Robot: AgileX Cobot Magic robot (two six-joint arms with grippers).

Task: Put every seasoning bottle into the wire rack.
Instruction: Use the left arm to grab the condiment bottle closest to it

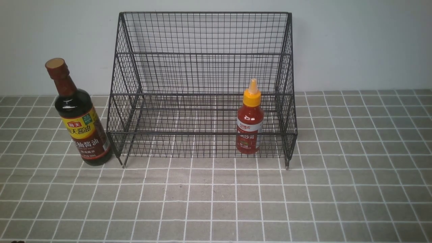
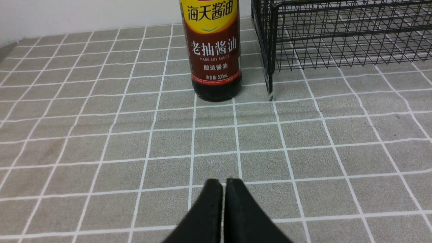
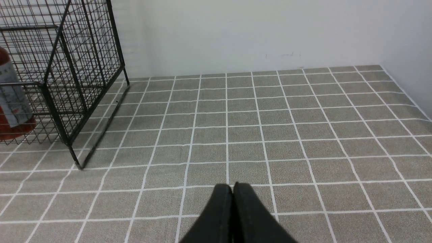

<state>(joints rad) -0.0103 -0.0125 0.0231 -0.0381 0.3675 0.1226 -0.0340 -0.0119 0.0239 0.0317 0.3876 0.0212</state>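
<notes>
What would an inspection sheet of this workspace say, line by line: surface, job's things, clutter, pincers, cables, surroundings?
Surface: table covered in grey squares with white lines.
Job's things: rack stands on its legs near the wall. The red sauce bottle is upright inside its lowest tier, at the right end. The soy sauce bottle is upright on the table, outside the rack and close to its left front leg.
Clutter: nothing seen.
Pincers: left pincer is shut and empty, facing the soy sauce bottle. The right pincer is shut and empty, over the table right of the rack.
Cables: nothing seen.
Surroundings: plain pale wall behind the table.
</notes>
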